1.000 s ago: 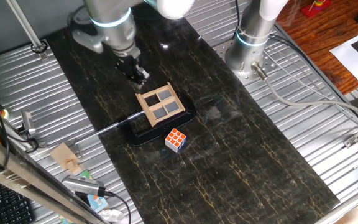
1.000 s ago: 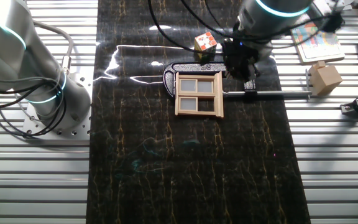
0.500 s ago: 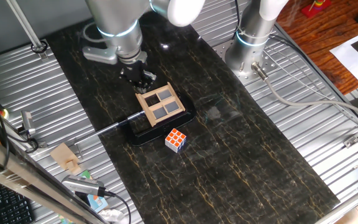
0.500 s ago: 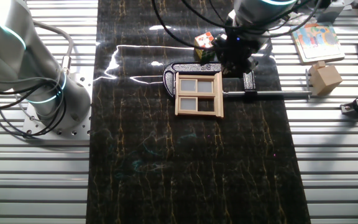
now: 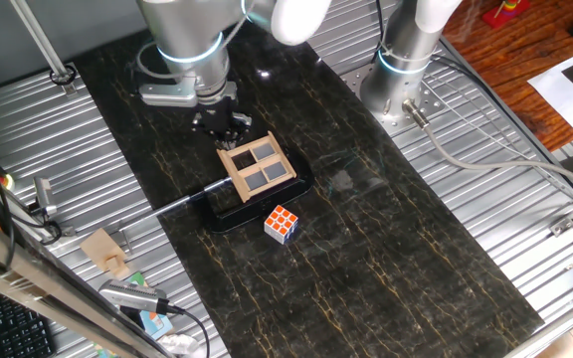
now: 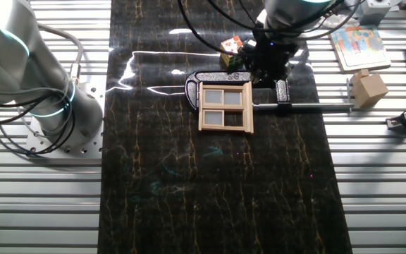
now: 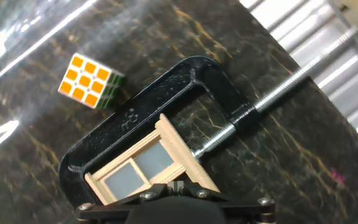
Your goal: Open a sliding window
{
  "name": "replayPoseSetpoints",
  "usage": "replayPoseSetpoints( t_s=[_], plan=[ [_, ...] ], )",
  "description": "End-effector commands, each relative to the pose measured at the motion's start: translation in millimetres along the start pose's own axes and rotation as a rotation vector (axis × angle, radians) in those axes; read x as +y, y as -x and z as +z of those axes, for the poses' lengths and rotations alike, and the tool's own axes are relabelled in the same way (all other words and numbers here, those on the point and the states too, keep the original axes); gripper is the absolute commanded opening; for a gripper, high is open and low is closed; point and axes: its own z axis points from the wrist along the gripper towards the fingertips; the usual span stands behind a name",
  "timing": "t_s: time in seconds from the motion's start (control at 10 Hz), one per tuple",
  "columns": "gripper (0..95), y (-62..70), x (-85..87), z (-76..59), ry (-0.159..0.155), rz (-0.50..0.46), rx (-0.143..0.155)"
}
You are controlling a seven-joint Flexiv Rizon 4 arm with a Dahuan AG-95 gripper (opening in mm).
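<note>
Clamp screw [image 7: 263, 106] clearest in hand view.

Gripper [image 5: 229, 127] fingertips are lost behind the wrist in one fixed view, but the other shows the jaws closed. In hand view the window [image 7: 148, 168] is cut off at 6 o'clock.

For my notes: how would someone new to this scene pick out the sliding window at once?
Find the dark marbled mat running down the middle of the metal table, then the glossy black C-shaped clamp on it. The small square light-tan wooden window frame sits in that clamp, under the arm's pincer. Its three grey panes and one open gap split by a cross set it apart from the multicoloured Rubik's cube beside it.
</note>
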Motion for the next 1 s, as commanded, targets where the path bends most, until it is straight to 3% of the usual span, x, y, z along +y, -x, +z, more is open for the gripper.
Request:
replayPoseSetpoints(
  t_s=[0.1,0.2,0.5,0.6,0.7,0.9,1.0],
  plan=[
    [0.0,0.0,-0.2,-0.3,-0.008,-0.007,0.007],
    [0.0,2.0,-2.1,-1.5,-0.021,0.000,0.016],
    [0.0,2.0,-2.1,-1.5,-0.170,0.008,0.026],
    [0.0,2.0,-2.1,-1.5,-0.194,0.005,0.029],
    [0.0,2.0,-2.1,-1.5,-0.264,-0.015,0.045],
    [0.0,2.0,-2.1,-1.5,-0.331,-0.050,0.086],
    [0.0,2.0,-2.1,-1.5,-0.334,-0.062,0.093]
  ],
)
